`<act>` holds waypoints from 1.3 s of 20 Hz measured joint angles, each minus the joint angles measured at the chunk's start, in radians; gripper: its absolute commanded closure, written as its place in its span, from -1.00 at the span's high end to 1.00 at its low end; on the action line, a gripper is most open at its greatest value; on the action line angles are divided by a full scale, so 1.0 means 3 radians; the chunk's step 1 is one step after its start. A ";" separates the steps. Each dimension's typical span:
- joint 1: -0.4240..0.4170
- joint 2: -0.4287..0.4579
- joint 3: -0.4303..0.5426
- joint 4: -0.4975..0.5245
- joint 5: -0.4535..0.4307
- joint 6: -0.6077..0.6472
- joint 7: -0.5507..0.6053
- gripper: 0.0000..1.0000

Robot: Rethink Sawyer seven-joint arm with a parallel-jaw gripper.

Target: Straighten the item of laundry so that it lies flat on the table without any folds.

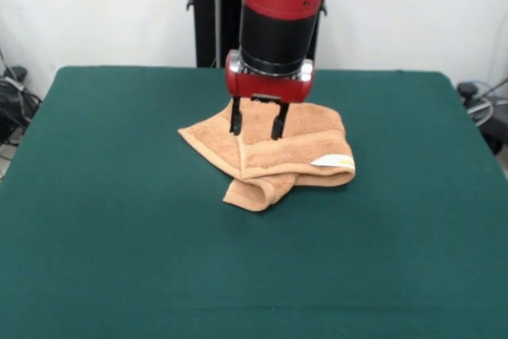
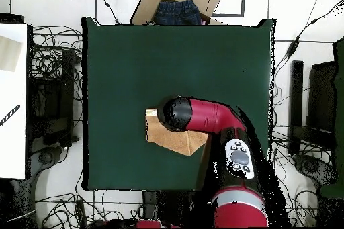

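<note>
Clearly the towel (image 1: 274,152) is not yet flat: it lies crumpled on the far middle of the table (image 1: 103,220), with one layer doubled over along a border band, a rolled fold at its near corner and the white tag (image 1: 333,162) facing up. Above it hangs the gripper (image 1: 257,128), fingers spread, tips just over the cloth, pinching nothing. Unfolding looks almost wholly undone.
</note>
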 measured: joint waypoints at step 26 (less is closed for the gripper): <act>-0.0236 0.0512 0.0497 -0.0316 -0.0572 0.0420 -0.0001 1.00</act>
